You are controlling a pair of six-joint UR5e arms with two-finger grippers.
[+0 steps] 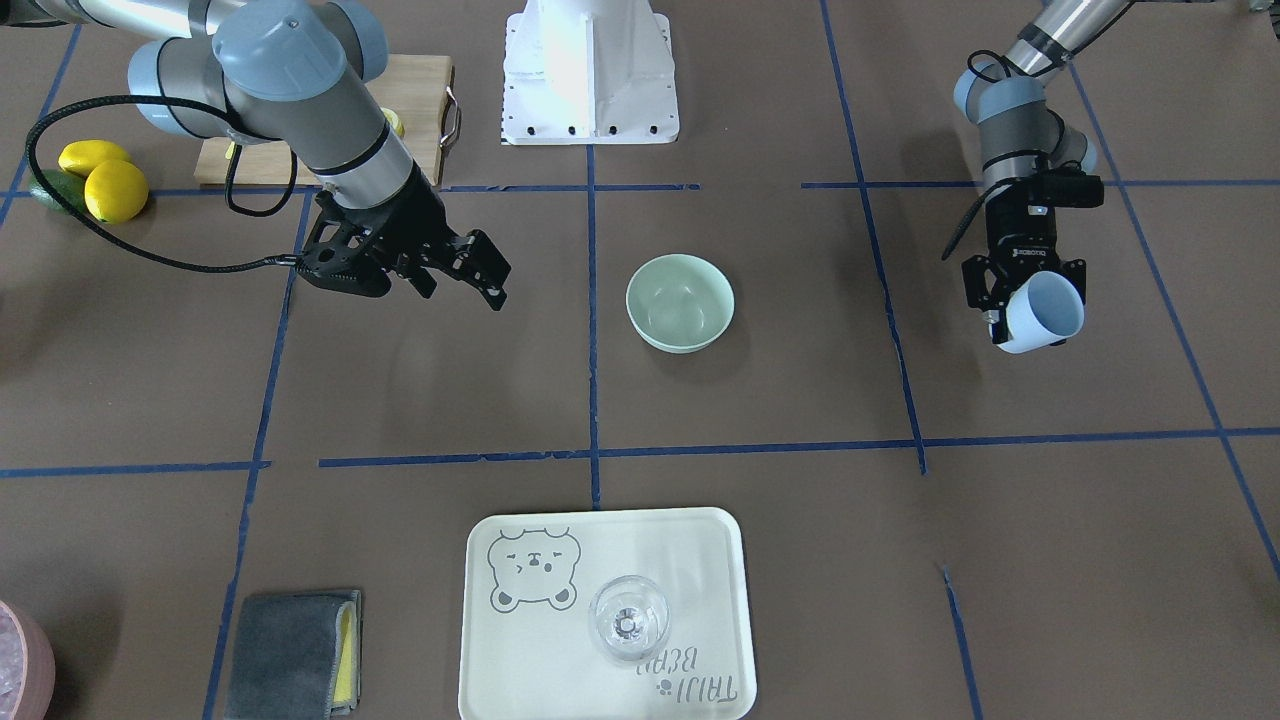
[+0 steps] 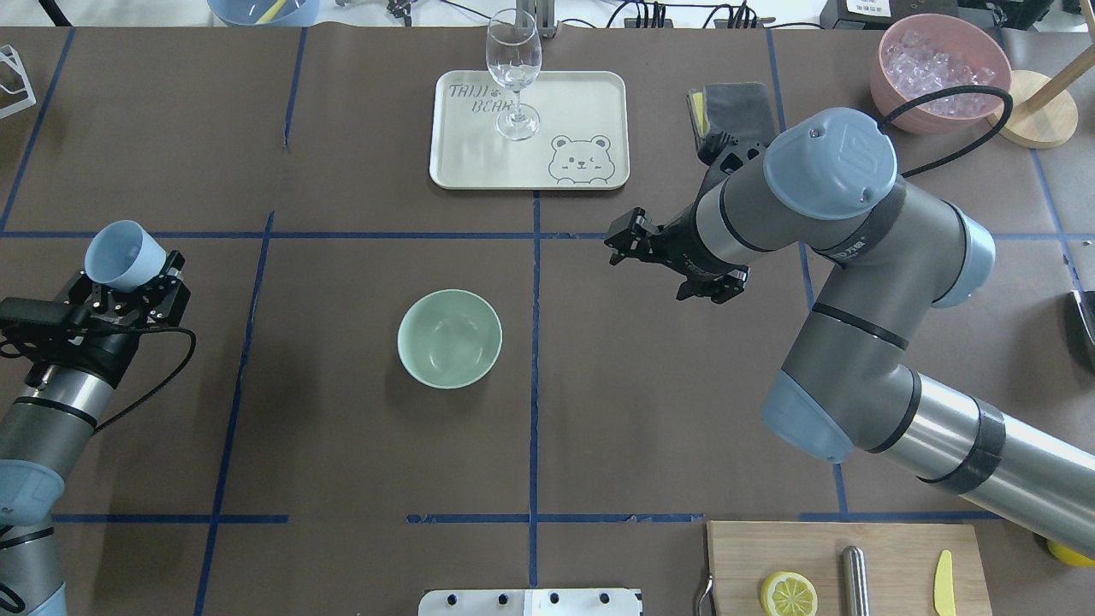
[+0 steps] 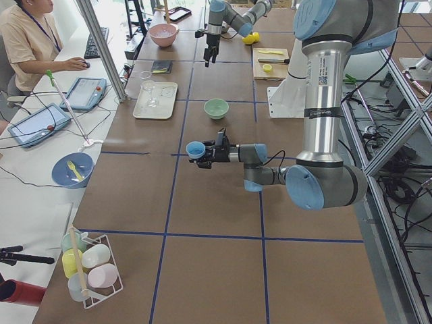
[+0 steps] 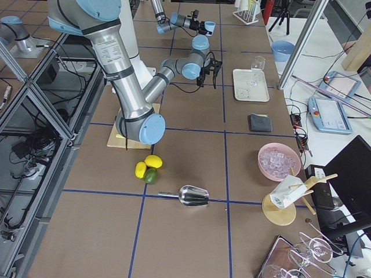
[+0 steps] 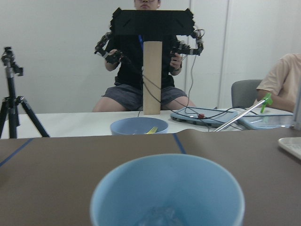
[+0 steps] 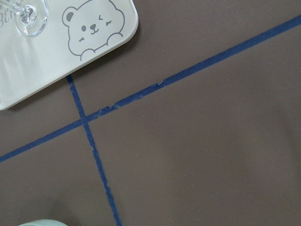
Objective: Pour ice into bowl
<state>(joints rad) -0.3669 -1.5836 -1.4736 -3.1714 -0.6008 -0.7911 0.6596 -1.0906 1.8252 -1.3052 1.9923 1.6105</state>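
My left gripper [image 2: 130,275] is shut on a light blue cup [image 2: 125,254], held above the table at the left side, well apart from the bowl. In the left wrist view a little clear ice [image 5: 159,218] shows at the bottom of the cup [image 5: 167,188]. The pale mint-green bowl [image 2: 449,338] stands upright and empty near the table's middle, also in the front view [image 1: 680,300]. My right gripper [image 2: 629,239] hovers open and empty to the right of the bowl.
A cream tray [image 2: 590,103] with a wine glass [image 2: 514,73] lies beyond the bowl. A pink tub of ice [image 2: 941,73] and a grey cloth [image 2: 736,98] are far right. A cutting board [image 2: 890,565] with a lemon half sits near the base.
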